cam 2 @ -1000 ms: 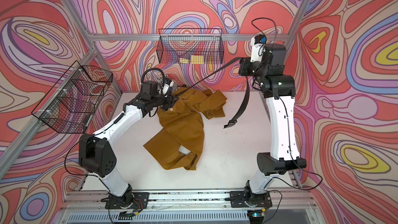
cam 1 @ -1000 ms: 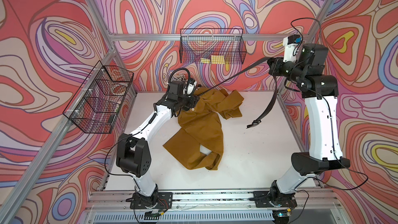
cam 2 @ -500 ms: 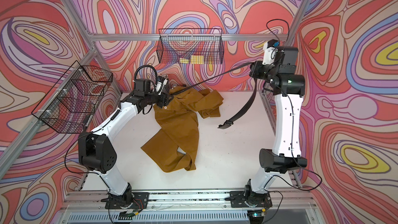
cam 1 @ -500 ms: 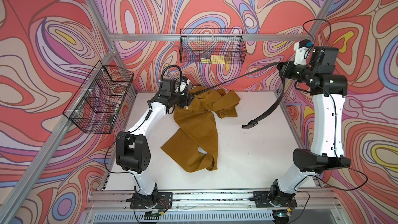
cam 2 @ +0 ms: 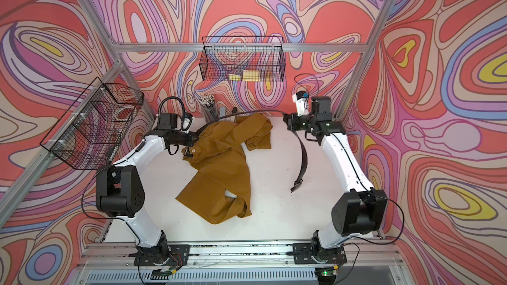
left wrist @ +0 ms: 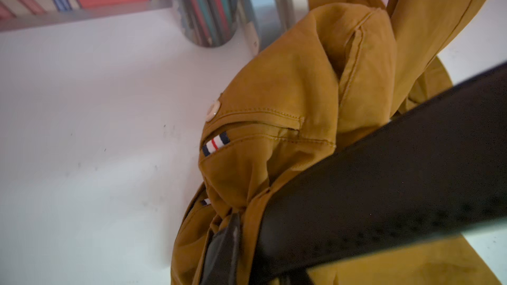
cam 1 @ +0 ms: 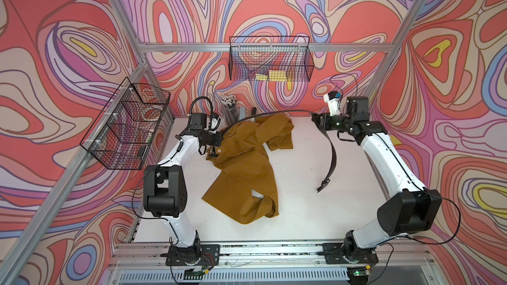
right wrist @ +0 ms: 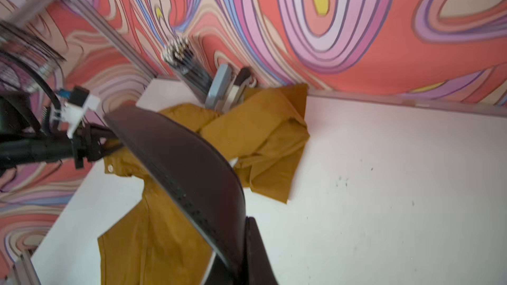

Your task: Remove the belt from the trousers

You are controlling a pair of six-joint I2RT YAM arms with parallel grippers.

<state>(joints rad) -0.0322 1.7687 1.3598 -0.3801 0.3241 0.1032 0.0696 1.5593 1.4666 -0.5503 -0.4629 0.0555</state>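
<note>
Swirl-patterned walls (cam 1: 274, 9), white tabletop (cam 1: 301, 215), wire baskets (cam 1: 270, 63).

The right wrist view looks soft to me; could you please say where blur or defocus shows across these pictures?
Right wrist view: motion-smeared throughout, the belt streaked. Left wrist view: the near belt is defocused, the pale waist button fairly sharp. Both top views: crisp and evenly lit, the trousers in focus.

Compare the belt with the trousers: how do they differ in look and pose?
The belt is a narrow black strap; the trousers are broad mustard cloth. The belt arches through the air to the right tool, its free end hanging toward the table, while the trousers lie crumpled on the table. Neither lies straight.
</note>
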